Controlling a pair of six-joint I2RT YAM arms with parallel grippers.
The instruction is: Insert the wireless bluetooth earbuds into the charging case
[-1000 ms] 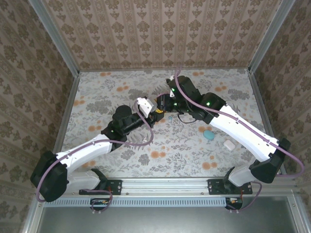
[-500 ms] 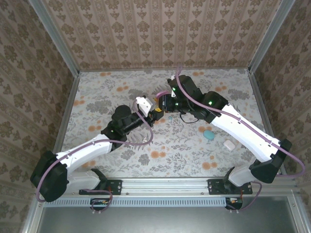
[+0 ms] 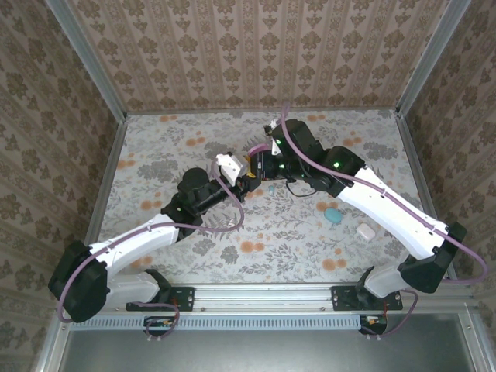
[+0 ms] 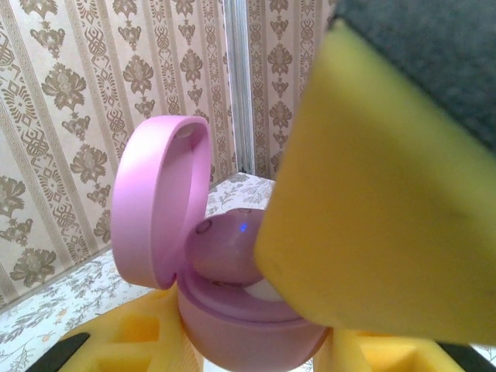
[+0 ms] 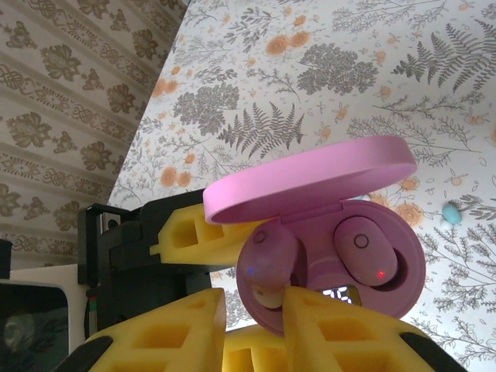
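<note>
1. Top view: a teal case and a white case lie on the desk.
2. Left wrist: the left fingers clamp the open pink case.
3. Right wrist: the right fingers are part open and empty, just short of a pink earbud tilted in its socket; a second earbud sits seated.

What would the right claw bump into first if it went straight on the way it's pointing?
The open pink charging case, gripped by the left gripper. Just ahead of the empty right gripper is a pink earbud that seems to sit at the case's free socket, so that bud would press in first.
</note>
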